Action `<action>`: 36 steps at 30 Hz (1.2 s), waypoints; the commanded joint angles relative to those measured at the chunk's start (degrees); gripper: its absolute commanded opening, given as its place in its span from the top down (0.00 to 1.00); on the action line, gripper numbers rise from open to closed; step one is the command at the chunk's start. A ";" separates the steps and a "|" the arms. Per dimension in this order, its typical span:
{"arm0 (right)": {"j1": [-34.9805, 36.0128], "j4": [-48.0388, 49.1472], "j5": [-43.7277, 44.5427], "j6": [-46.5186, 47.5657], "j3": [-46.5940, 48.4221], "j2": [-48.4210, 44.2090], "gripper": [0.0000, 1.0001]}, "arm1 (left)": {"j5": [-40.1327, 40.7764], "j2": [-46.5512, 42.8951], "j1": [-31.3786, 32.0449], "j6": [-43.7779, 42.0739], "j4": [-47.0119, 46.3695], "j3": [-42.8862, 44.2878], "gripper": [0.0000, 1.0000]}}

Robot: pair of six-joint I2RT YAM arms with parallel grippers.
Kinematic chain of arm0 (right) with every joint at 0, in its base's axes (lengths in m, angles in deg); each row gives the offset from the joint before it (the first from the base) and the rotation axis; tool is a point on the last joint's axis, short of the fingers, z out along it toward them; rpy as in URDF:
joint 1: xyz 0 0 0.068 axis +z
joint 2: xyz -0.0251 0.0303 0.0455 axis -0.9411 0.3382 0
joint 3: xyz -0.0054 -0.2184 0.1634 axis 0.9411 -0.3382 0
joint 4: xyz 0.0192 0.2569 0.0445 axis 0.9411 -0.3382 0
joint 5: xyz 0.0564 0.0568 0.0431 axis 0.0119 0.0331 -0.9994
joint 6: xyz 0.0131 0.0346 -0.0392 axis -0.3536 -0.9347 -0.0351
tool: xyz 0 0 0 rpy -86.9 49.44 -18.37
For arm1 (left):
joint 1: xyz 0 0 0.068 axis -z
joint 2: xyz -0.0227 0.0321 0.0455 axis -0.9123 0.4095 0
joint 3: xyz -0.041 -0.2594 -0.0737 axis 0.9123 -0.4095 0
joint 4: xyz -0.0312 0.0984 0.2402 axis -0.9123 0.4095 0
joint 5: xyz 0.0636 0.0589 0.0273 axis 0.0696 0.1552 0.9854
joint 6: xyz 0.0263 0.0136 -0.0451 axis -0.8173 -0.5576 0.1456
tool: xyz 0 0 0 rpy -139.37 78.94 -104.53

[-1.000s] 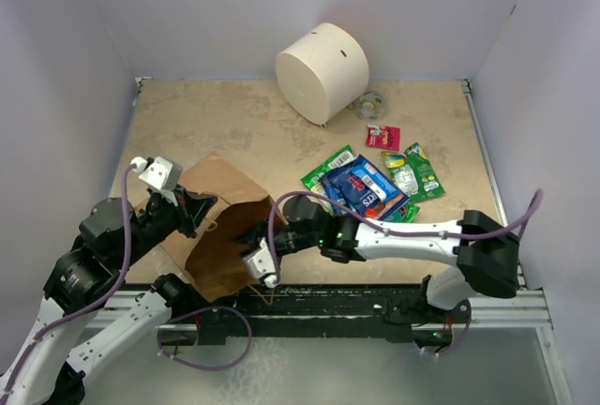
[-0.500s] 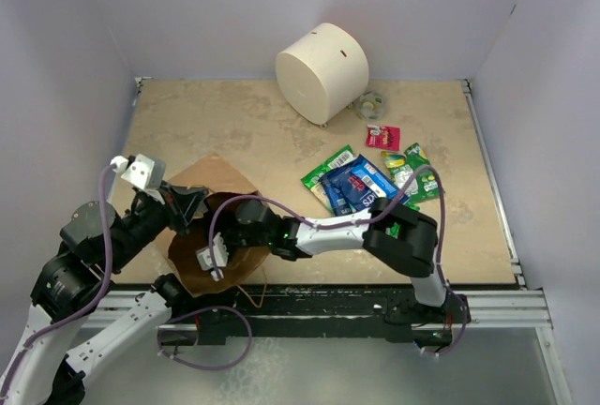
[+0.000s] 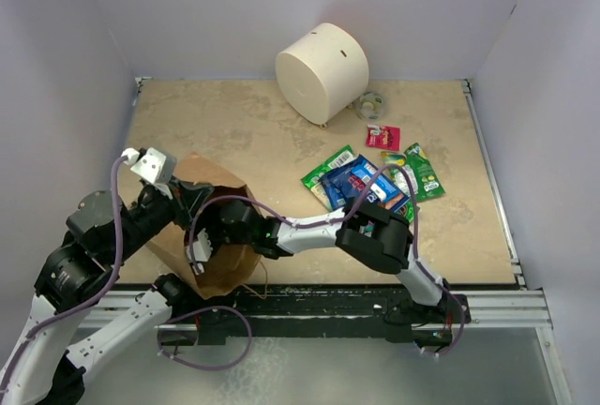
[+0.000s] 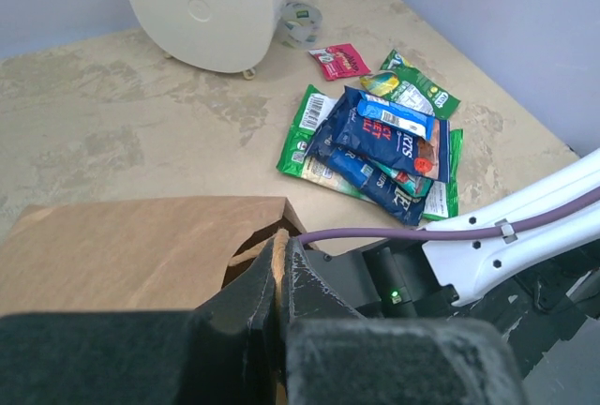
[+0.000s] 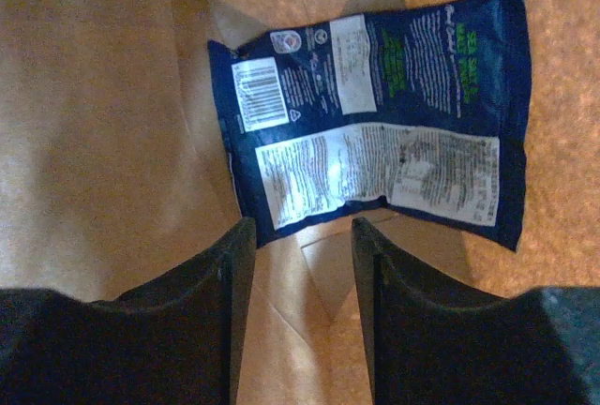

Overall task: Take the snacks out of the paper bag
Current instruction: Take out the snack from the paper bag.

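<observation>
The brown paper bag (image 3: 217,274) lies at the table's near left, its mouth facing right. My left gripper (image 3: 184,201) is shut on the bag's upper rim, which is pinched between the fingers in the left wrist view (image 4: 277,247). My right arm (image 3: 309,227) reaches into the mouth, and its fingers are hidden there from above. In the right wrist view my right gripper (image 5: 302,236) is open and empty inside the bag, just short of a dark blue packet (image 5: 375,114) lying label-up on the paper. Other snacks (image 3: 361,185) lie piled outside.
A red packet (image 3: 382,136) and green packets (image 3: 419,171) lie beside the pile. A big white cylinder (image 3: 322,70) stands at the back, with a clear tape roll (image 3: 371,103) next to it. Walls close in the table on three sides.
My right arm has swung left and pushed its gripper into the bag's mouth. My left gripper has kept hold of the rim, and the bag has shifted and changed shape.
</observation>
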 commanded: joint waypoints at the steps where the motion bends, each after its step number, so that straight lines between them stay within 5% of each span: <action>1: -0.62 0.97 2.98 -0.50 3.38 1.38 0.51 | -3.34 1.31 0.11 -1.10 -6.34 1.19 1.00; 10: -2.69 3.35 -7.45 -12.34 0.29 -1.93 0.41 | -4.17 6.81 0.12 -1.82 -16.83 -0.27 1.00; 15: -4.96 11.22 -6.58 -29.63 -6.29 -5.96 0.41 | -8.00 12.32 0.12 -2.22 -24.24 -0.31 1.00; 26: -8.50 13.88 6.94 -47.17 -17.22 -11.00 0.39 | -11.60 16.78 0.12 -1.60 -27.45 0.15 1.00; 34: -8.46 12.48 9.45 -51.65 -14.22 -5.89 0.28 | -14.71 17.82 0.12 0.44 -28.05 0.56 1.00; 36: -8.50 10.42 10.37 -53.07 -12.07 -4.52 0.13 | -15.73 18.53 0.12 1.48 -28.50 0.31 1.00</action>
